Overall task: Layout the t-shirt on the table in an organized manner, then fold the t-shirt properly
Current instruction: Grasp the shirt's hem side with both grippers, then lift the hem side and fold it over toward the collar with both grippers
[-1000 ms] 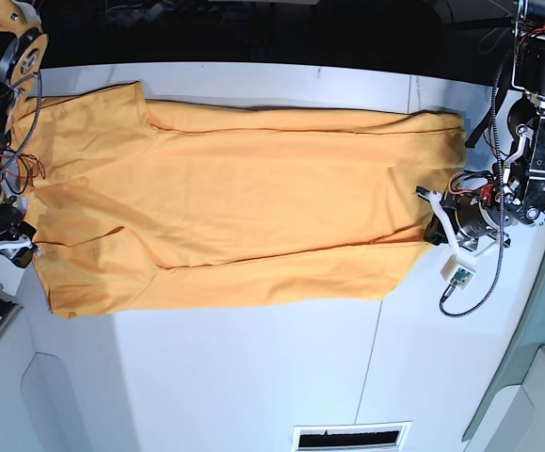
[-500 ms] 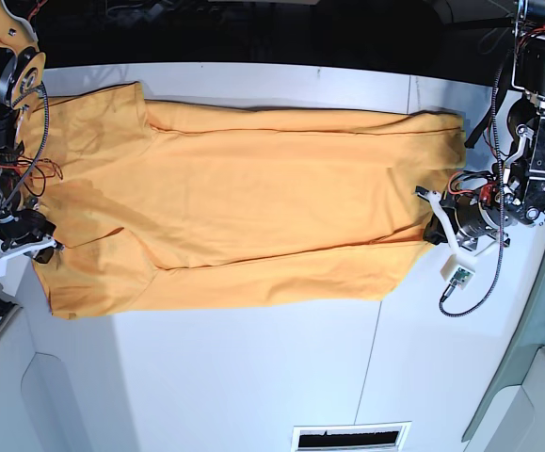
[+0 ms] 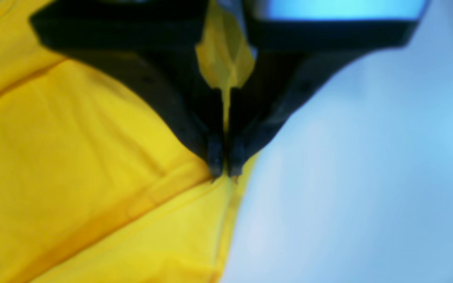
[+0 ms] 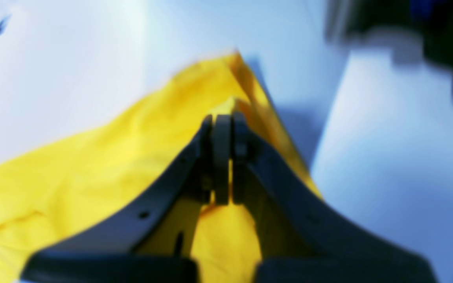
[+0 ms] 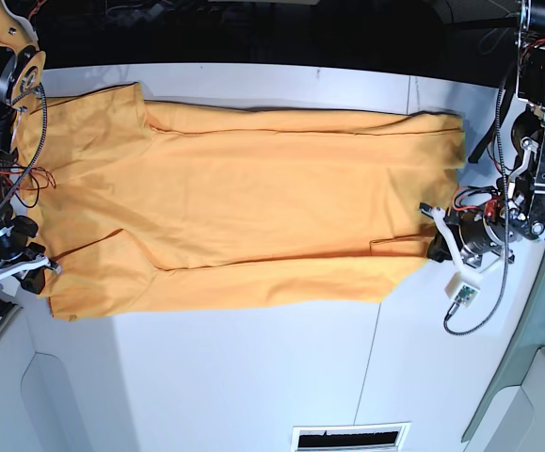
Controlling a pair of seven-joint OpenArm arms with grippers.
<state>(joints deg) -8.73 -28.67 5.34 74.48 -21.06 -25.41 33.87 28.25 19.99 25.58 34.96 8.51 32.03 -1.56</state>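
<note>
Since a second ago, the right claw (image 5: 39, 273) has slid nearer along the shirt's left edge in the base view and closed, while the left claw (image 5: 434, 247) has shifted slightly nearer with the hem.

The t-shirt (image 5: 244, 212) lies spread flat across the white tabletop (image 5: 253, 377), sleeves at the left of the base view and hem at the right; its near long edge is folded over, with a soft crease running along it. A small flap of hem is turned back close to the left claw.

In the left wrist view the left claw (image 3: 223, 169) is clenched, its dark fingers (image 3: 214, 153) pressed together on a thin pinch of the yellow t-shirt (image 3: 73, 165), with a peak of cloth standing up between them; bare tabletop (image 3: 368, 177) fills the right side.

In the right wrist view (quite blurred) the right claw (image 4: 222, 129) is also clenched, fingertips meeting over the t-shirt (image 4: 92, 177) at its edge, with yellow cloth showing between the fingers and spreading out underneath them, so it grips the fabric there. White tabletop (image 4: 73, 70) lies beyond.

A thin dark seam (image 5: 377, 348) crosses the tabletop right of centre in the base view. A slotted vent (image 5: 350, 438) sits at the near edge.
</note>
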